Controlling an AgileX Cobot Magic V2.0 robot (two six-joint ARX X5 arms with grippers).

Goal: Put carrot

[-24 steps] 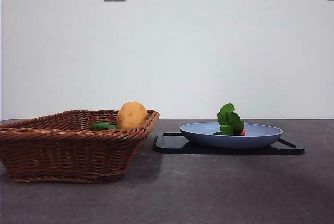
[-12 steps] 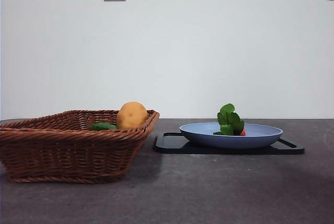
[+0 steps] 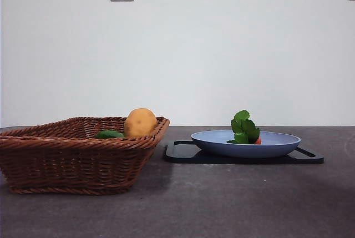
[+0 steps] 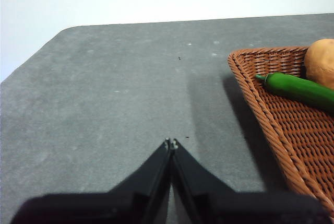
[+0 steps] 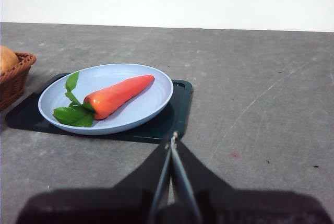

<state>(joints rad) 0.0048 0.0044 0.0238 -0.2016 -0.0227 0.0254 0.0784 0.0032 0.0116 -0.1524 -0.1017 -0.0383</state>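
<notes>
The carrot (image 5: 117,95) lies on its side in a light blue plate (image 5: 151,106), its green leaves pointing toward the basket side. In the front view only its leaves (image 3: 244,126) and a bit of orange show above the plate rim (image 3: 277,145). My right gripper (image 5: 173,139) is shut with nothing in it, a short way back from the plate over bare table. Beside the wicker basket (image 4: 271,114), my left gripper (image 4: 171,143) is shut and holds nothing. Neither arm shows in the front view.
The plate rests on a black tray (image 3: 183,152). The brown wicker basket (image 3: 72,155) at the left holds a tan potato (image 3: 140,122) and a dark green vegetable (image 4: 302,89). A grey tabletop and white wall surround them.
</notes>
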